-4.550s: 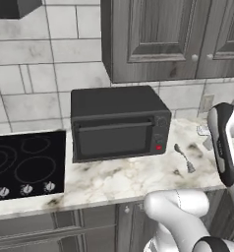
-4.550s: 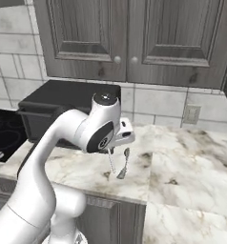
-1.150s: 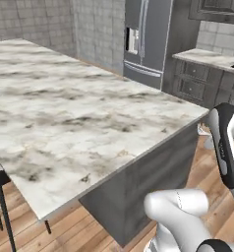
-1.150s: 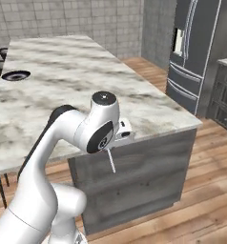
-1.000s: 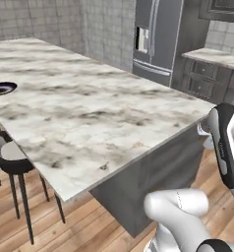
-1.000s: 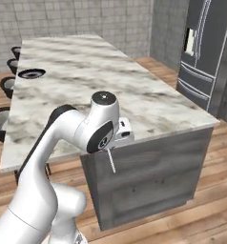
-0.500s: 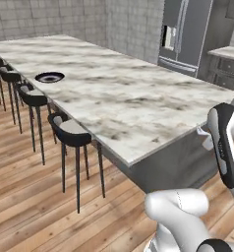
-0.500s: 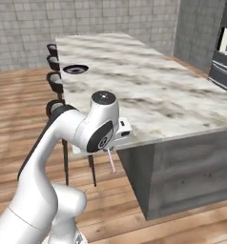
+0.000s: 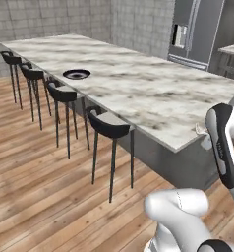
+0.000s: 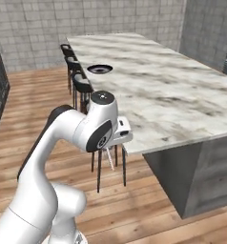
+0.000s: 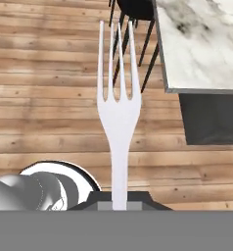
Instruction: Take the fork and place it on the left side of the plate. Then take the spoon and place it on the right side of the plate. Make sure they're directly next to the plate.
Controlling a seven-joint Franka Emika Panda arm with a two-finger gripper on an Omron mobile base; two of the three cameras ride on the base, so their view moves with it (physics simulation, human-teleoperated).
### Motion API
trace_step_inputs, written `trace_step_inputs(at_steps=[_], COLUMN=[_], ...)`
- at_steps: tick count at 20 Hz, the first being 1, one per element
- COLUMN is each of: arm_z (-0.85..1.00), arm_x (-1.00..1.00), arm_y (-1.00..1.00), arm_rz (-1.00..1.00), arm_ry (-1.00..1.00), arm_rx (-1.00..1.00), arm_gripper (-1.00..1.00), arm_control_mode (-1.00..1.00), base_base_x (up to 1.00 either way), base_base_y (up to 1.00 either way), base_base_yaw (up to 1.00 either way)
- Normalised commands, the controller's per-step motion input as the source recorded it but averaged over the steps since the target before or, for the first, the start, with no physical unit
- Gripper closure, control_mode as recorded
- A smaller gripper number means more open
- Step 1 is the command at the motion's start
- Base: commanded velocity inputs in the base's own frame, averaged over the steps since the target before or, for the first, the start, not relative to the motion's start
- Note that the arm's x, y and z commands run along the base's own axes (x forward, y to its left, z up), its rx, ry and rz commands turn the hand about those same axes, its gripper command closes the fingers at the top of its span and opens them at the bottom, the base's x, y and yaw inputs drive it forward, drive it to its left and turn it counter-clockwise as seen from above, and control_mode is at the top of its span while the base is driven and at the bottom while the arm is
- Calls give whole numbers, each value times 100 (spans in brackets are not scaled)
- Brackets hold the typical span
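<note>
My gripper (image 11: 119, 202) is shut on the handle of the fork (image 11: 118, 110), a slim silver-grey one whose tines point away from the hand over the wooden floor. In the right base view the fork (image 10: 108, 160) hangs down below the gripper (image 10: 107, 149), off the near edge of the island counter (image 10: 182, 97). The plate (image 9: 76, 74), round with a dark rim, lies on the island counter (image 9: 153, 93) well away from the gripper; the right base view has the plate (image 10: 100, 69) near the counter's left edge. The spoon is out of view.
Several black bar stools (image 9: 109, 129) stand in a row along the island's near side, seen also as stools (image 10: 82, 82) between me and the plate. A steel fridge (image 9: 195, 29) stands beyond the island. Open wooden floor (image 9: 35, 167) lies to the left.
The whole picture has shifted: the base has driven from the kitchen wall counter around to the island, bringing stools and plate into view. The fork stays held in the shut gripper.
</note>
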Motion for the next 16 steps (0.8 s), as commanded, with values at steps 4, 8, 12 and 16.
trace_step_inputs(at_steps=[4,8,12,16], arm_z=[0,0,0,0], arm_x=[0,0,0,0], arm_y=[0,0,0,0], arm_rz=[0,0,0,0], arm_ry=[0,0,0,0], arm_rx=[0,0,0,0], arm_gripper=[100,100,100,100], arm_control_mode=[100,100,100,100], base_base_x=[36,40,45,46], base_base_y=[100,100,100,100], base_base_yaw=[-26,-30,-34,-34])
